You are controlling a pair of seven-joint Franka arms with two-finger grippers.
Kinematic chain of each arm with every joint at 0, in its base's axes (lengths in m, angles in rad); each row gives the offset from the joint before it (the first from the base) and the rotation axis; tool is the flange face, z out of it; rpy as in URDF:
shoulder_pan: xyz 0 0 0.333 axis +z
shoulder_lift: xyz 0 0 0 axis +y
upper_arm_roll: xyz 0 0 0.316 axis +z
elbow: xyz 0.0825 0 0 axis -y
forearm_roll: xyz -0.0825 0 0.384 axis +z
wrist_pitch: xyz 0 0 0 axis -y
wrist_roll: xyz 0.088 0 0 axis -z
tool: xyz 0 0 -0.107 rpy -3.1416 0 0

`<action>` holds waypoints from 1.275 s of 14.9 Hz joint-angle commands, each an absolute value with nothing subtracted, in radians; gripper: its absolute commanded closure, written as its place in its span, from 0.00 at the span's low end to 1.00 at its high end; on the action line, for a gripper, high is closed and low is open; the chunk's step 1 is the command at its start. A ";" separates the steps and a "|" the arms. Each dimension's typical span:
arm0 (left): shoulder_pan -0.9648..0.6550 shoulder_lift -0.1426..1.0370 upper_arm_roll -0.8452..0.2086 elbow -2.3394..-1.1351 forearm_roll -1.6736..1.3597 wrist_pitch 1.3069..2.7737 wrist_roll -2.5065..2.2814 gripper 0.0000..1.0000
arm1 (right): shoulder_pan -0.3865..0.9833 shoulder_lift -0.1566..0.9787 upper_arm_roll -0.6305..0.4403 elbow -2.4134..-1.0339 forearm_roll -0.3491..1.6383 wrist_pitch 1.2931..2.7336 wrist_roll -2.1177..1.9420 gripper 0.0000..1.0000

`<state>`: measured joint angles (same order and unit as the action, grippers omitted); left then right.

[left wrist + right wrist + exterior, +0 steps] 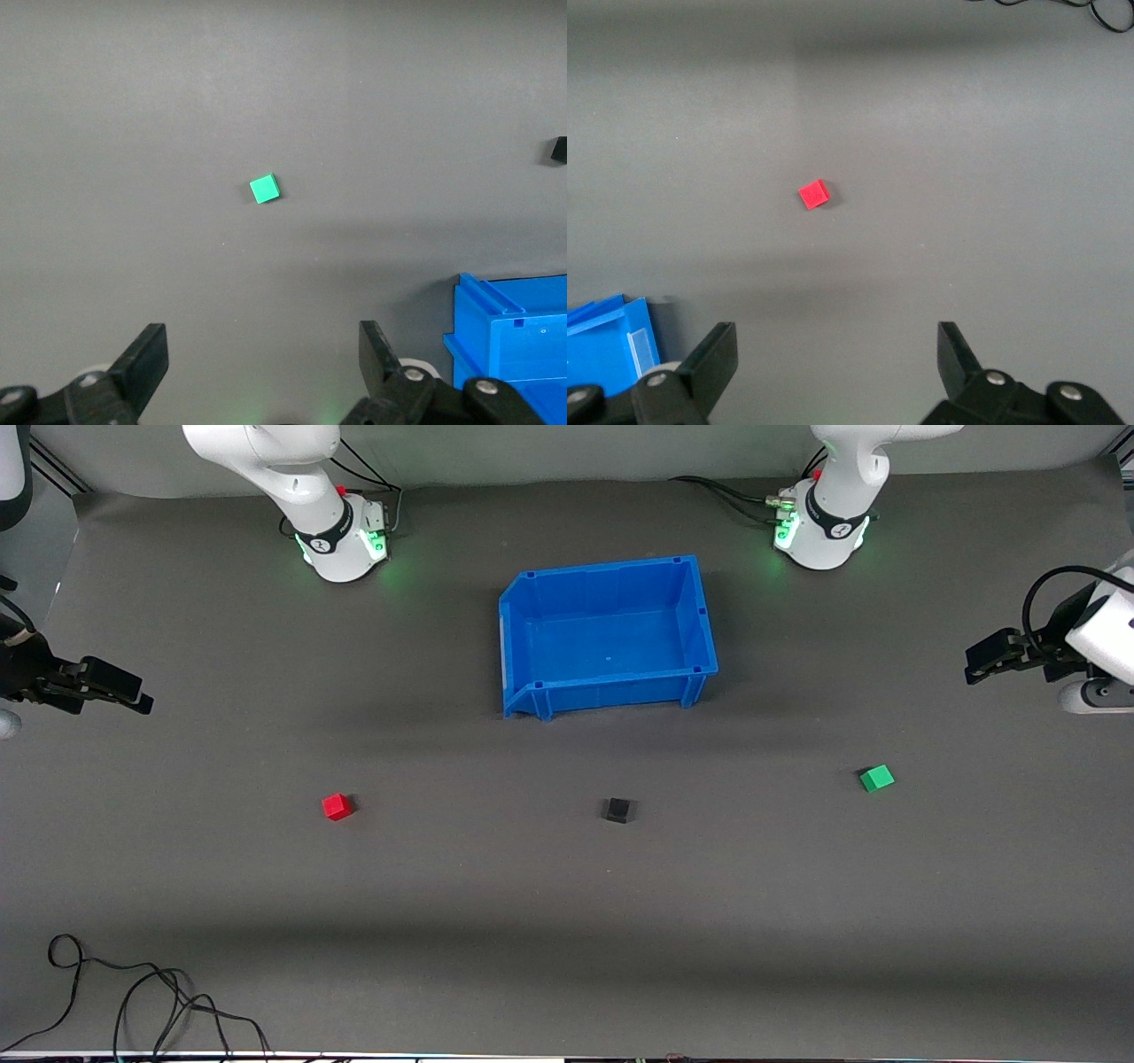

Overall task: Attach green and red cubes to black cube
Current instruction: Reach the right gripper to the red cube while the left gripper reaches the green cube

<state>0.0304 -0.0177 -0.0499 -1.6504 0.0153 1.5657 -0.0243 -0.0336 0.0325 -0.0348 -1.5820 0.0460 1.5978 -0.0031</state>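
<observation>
The black cube (617,810) sits on the grey mat, nearer the front camera than the blue bin. The red cube (337,806) lies toward the right arm's end; it also shows in the right wrist view (814,194). The green cube (876,778) lies toward the left arm's end; it also shows in the left wrist view (264,189), where the black cube (558,150) shows at the edge. My left gripper (979,666) (264,354) is open and empty, held high at the left arm's end. My right gripper (133,695) (836,359) is open and empty, held high at the right arm's end.
An empty blue bin (700,615) stands mid-table, farther from the front camera than the cubes; its corner shows in both wrist views (514,336) (607,332). Loose black cables (133,1001) lie at the front edge toward the right arm's end.
</observation>
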 commanded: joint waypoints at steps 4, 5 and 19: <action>0.029 -0.049 -0.049 -1.680 0.012 1.580 -0.005 0.04 | -0.021 0.037 -0.049 -1.560 0.064 1.591 -0.011 0.00; 0.032 -0.048 -0.049 -1.684 0.012 1.578 -0.005 0.03 | -0.021 0.037 -0.049 -1.560 0.064 1.591 -0.005 0.00; 0.103 0.182 -0.037 -2.016 0.012 2.083 -0.047 0.00 | -0.044 0.191 -0.075 -1.626 0.300 1.598 1.095 0.00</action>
